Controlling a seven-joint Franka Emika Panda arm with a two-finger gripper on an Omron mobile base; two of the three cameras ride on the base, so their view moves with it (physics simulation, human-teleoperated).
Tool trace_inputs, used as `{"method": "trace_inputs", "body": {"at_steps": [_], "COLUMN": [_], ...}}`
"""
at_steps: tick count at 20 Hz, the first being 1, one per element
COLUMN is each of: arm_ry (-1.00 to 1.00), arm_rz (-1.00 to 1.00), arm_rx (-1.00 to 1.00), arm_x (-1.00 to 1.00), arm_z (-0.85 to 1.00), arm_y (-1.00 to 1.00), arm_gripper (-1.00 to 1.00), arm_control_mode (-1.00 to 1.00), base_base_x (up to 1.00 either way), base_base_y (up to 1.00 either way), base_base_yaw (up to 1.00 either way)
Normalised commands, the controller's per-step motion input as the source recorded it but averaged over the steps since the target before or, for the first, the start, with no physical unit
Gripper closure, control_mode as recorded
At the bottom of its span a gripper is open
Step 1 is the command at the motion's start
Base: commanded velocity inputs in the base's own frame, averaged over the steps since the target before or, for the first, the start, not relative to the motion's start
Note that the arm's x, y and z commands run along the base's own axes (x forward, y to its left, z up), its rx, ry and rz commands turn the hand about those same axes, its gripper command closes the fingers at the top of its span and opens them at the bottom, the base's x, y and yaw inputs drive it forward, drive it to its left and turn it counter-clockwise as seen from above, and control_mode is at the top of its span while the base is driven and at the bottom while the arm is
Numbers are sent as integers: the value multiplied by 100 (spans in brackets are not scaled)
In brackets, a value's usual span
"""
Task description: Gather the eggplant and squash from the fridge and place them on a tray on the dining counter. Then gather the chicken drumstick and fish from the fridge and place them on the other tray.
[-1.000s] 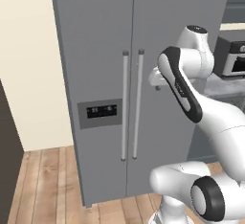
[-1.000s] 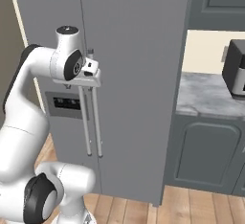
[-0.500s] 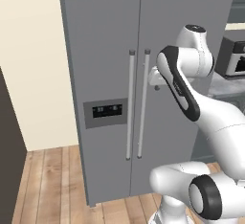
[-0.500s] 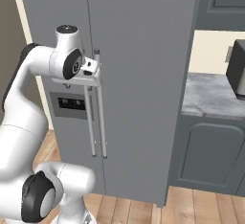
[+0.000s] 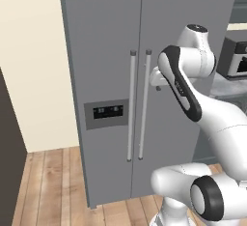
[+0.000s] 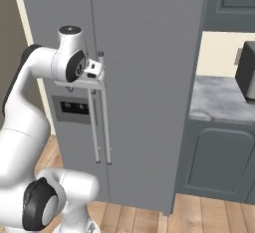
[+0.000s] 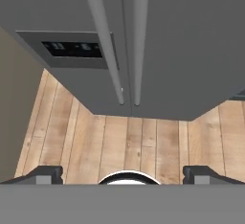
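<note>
The grey two-door fridge (image 5: 106, 51) stands shut in front of me, also seen as fridge (image 6: 149, 53) and fridge (image 7: 191, 36). Its two upright handles (image 5: 143, 104) run side by side at the door seam. My gripper (image 5: 155, 80) hovers just right of the right-hand handle near its top, close to the door face, and the gripper (image 6: 97, 70) sits a little below the handle tops (image 6: 101, 58). In the hand view the gripper (image 7: 124, 174) is open with nothing between its far-apart fingertips (image 7: 48, 173). Eggplant, squash, chicken drumstick, fish, trays and dining counter are out of view.
A dispenser panel (image 5: 106, 114) is set in the left door. Right of the fridge runs a marble counter (image 6: 219, 97) on grey cabinets, with a dark appliance (image 6: 247, 77) on it. Wooden floor (image 7: 134, 141) lies below; a dark unit (image 5: 9, 148) stands at far left.
The whole picture has shifted slightly, so the base has moved; the fridge sits a little further right in the left base view. The gripper stays open beside the handle.
</note>
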Motion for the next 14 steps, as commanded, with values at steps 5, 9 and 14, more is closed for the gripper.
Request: {"method": "trace_inputs", "body": {"at_steps": [5,9,14], "arm_ry": [-7,-22,-17], "arm_rz": [0,0,0], "arm_rx": [-1,-5,0], "arm_x": [-11,64,82], "arm_z": [-19,-67,-24], "arm_y": [-4,-2,0], "arm_gripper": [-100,-100,-100], "arm_control_mode": [-100,-100,-100], "base_base_x": [0,0,0], "base_base_y": [0,0,0], "base_base_yaw": [0,0,0]}}
